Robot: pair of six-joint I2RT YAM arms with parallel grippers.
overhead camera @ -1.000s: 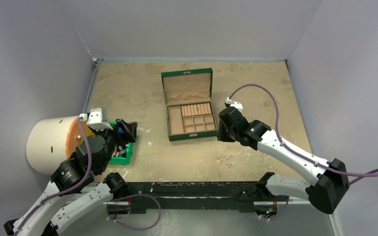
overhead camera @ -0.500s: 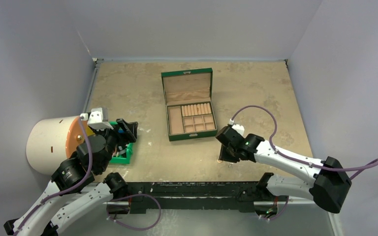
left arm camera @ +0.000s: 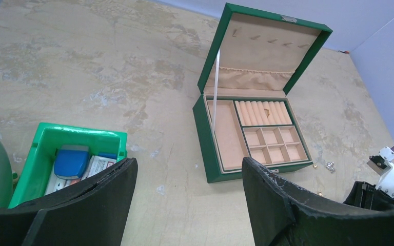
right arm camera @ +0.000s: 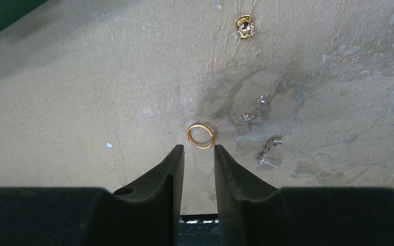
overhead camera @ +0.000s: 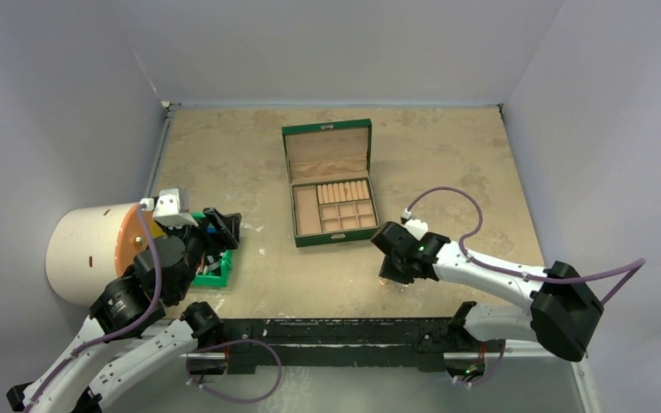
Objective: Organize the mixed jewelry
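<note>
Gold ring flat on table, just ahead of narrowly parted, empty tips of right gripper; left gripper wide open, holding nothing, near green bin.

— We see a gold ring: polished, shiny metal. The table top looks rough, matt and mottled.
— We agree. The small silver pieces glint like metal too. The green box has a soft tan cloth lining; the bin is glossy green plastic.
— The right gripper has matt black fingers.
</note>
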